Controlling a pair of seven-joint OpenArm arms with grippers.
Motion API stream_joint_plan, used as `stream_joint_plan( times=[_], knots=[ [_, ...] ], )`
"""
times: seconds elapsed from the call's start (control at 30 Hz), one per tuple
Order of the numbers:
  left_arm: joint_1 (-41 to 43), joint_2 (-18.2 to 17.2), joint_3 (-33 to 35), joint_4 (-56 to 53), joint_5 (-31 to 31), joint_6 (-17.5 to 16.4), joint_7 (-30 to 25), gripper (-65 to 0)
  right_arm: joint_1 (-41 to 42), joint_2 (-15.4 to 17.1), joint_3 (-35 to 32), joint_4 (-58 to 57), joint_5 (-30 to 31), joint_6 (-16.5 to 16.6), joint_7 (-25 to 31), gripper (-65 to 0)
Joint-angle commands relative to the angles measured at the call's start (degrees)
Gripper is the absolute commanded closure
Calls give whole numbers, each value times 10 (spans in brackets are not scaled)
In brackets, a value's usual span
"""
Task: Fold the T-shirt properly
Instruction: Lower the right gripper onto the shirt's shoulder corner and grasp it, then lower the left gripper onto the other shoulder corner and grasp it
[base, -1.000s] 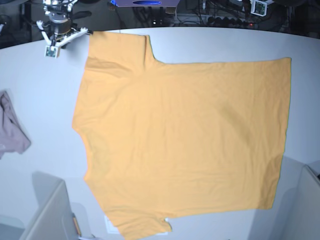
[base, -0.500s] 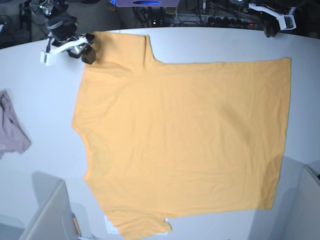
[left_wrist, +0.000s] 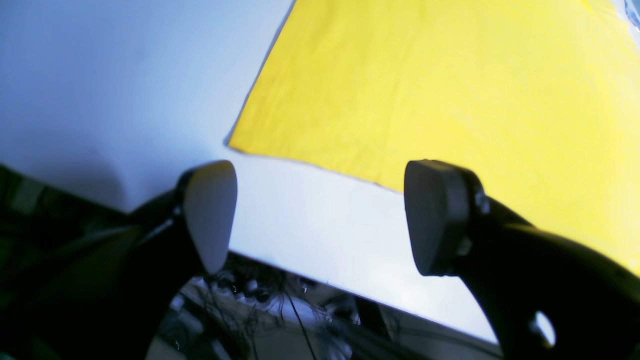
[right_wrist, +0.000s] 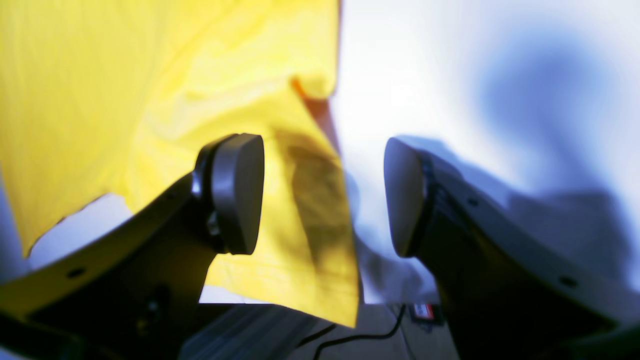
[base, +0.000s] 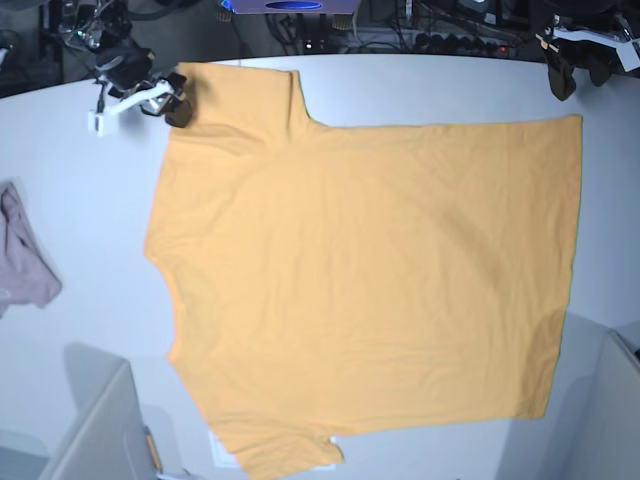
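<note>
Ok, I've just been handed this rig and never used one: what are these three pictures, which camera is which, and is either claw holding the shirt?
The overhead base picture shows the whole white table. Spread flat on it lies the large light-orange short-sleeved cotton T-shirt; a small pinkish-mauve cloth sits at the table's edge. The other two pictures come from cameras on the two arms' wrists, looking out between each claw's two dark pads.

The left gripper appears at the base picture's top right, by the shirt's far hem corner. Its jaws stand apart over bare table, with nothing between them.

The right gripper appears at top left, over the far sleeve. Its jaws also stand apart; the sleeve's edge lies below, ungripped.

So nothing is held.
</note>
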Motion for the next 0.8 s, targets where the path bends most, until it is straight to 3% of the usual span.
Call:
stream_joint_plan(
  times=[0.0, 0.17, 0.33, 0.4, 0.57, 0.67, 0.77],
  knots=[
    [-10, -2, -24, 5, -15, -7, 13, -502, -3, 3, 2, 0, 5, 17, 0, -354],
    [-97, 33, -150, -31, -17, -30, 189, -502, -4, 2, 2, -27, 4, 65, -2, -353],
    [-162, 52, -259, -53, -16, -96, 307, -502, -4, 0, 1, -29, 3, 94, -39, -348],
    [-175, 52, -279, -62, -10, -102, 328, -502, -4, 0, 1, -29, 3, 95, -42, -320],
    [-204, 55, -279, -66, 80, -105, 332, -502, -3, 18, -47, -30, 3, 96, -37, -261],
    [-214, 63, -279, -82, 85, -105, 333, -502, 4, 19, -50, -45, 4, 95, -36, -210],
    [-224, 63, -278, -98, 85, -105, 334, -502, 10, 19, -51, -58, 4, 95, -36, -110]
  ],
)
